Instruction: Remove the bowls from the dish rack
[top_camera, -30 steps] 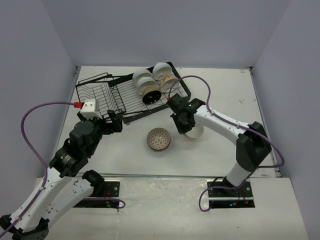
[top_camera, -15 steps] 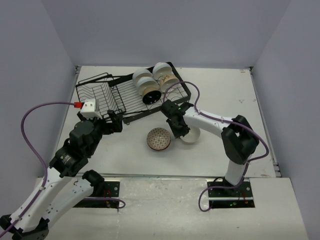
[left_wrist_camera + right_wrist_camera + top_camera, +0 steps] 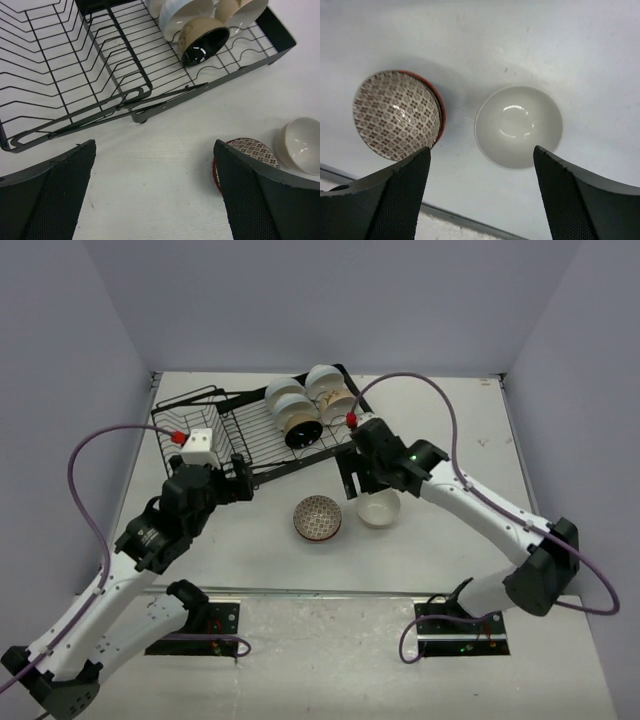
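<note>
A black wire dish rack (image 3: 240, 425) sits at the far side of the white desk (image 3: 240, 545). Its basket section is on the left and its flat tray with curved dividers is on the right. Several bowls stand on edge in the tray's far right part. They include pale white ceramic bowls (image 3: 283, 393) and, nearest the front, a tan bowl with a glossy dark inside (image 3: 300, 430).

Two bowls are out of the rack and stand upright on the desk in front of it, just beside each other but apart. One is a round bowl with a brown-and-white lattice pattern inside and a red rim (image 3: 318, 518), and to its right is a plain white round bowl (image 3: 380, 508).

The right pincer (image 3: 480, 200) hangs above these two, nearer the white one. Its fingers are spread wide and nothing is between them. Its wrist camera looks straight down into the plain white bowl (image 3: 518, 126) and the patterned bowl (image 3: 397, 115).

The left pincer (image 3: 157, 195) hovers over bare desk near the rack's front left edge. It too is fully spread and empty. From there the rack's front rail (image 3: 235, 72) and the dark-lined bowl (image 3: 202, 42) lie ahead.
</note>
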